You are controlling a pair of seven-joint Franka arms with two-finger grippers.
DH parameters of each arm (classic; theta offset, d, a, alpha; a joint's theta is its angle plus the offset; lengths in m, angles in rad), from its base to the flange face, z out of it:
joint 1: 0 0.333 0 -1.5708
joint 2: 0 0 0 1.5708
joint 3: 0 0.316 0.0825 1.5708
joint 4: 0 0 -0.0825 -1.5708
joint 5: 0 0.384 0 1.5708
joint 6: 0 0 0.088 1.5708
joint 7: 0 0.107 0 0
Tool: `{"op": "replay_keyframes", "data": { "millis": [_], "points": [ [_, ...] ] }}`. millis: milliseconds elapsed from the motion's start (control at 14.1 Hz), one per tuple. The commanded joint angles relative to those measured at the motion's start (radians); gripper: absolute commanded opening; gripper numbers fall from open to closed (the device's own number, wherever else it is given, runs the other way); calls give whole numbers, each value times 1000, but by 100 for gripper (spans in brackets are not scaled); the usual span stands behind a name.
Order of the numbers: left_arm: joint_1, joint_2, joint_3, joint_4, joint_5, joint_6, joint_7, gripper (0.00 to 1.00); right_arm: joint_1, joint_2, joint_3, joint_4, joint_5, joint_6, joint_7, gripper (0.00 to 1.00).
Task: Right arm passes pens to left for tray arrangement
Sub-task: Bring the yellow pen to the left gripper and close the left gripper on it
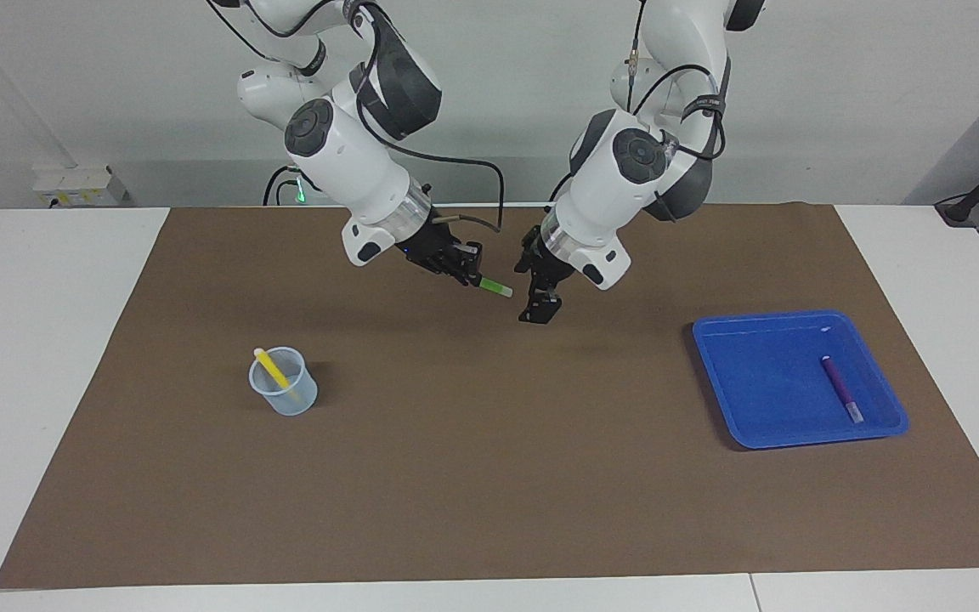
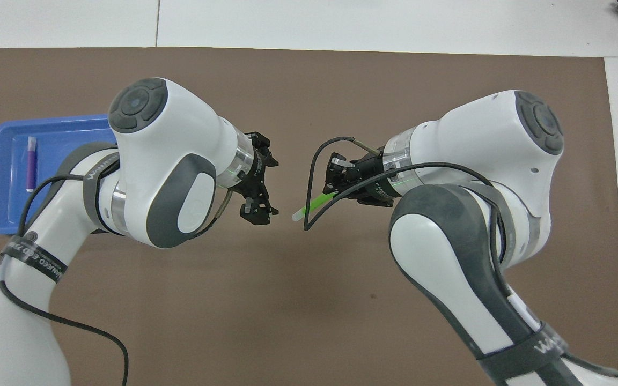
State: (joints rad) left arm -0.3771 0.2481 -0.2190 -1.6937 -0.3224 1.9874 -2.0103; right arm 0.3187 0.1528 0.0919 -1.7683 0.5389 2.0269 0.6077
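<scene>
Our right gripper [image 1: 466, 274] [image 2: 332, 188] is clamped on the green pen [image 1: 495, 288] [image 2: 311, 205], holding it by one end in the air over the middle of the brown mat [image 1: 489, 476] [image 2: 298, 300]. We see the pen slant down out of the fingers, its pale tip pointing toward our left gripper. A black cable loops beside the right wrist.

Our left gripper [image 1: 538, 293] [image 2: 264, 185] hangs over the mat just beside the pen's free tip, with its jaws spread wide and nothing between them. We see a small gap between the pen's tip and the left fingers [image 2: 258, 210]; they are not touching.

We find the purple pen [image 1: 840, 388] [image 2: 30, 163] lying flat inside the blue tray [image 1: 753, 382] [image 2: 6, 209], which sits on the mat toward the left arm's end of the table. The pen lies in the part of the tray closest to that end of the table, alongside its rim.

We see the yellow pen [image 1: 269, 367] leaning in a small translucent cup [image 1: 285, 395] on the mat toward the right arm's end of the table, its pale tip sticking up above the rim. In the overhead view the right arm covers the cup.

Both the tray and the cup lie farther from us than the two grippers' spot over the mat, and they are well apart from each other.
</scene>
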Motion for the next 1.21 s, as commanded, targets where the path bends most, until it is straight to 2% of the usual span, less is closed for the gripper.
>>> {"op": "replay_keyframes", "data": {
  "millis": [0,71,355,426,568,852,1136],
  "points": [
    [-57,-36,18,-46,-17,7,-54,100,2,-12,0,-27,24,30,0,6],
    [-71,-49,20,-66,-17,8,-54,100,2,-12,0,-27,24,30,0,6],
    [-75,-52,20,-77,-17,21,-62,79,2,-10,2,-27,24,29,0,6],
    [-72,-52,20,-75,-17,21,-64,70,2,-10,0,-27,21,29,-2,6],
    [-72,-52,20,-72,-17,21,-74,64,0,-7,0,-22,15,24,-5,6],
    [-75,-47,20,-64,-12,34,-129,64,-1,-6,0,-17,9,16,-6,6],
    [-83,-43,20,-83,-4,157,-214,64,-12,-4,0,-5,1,1,-31,6]
  ]
}}
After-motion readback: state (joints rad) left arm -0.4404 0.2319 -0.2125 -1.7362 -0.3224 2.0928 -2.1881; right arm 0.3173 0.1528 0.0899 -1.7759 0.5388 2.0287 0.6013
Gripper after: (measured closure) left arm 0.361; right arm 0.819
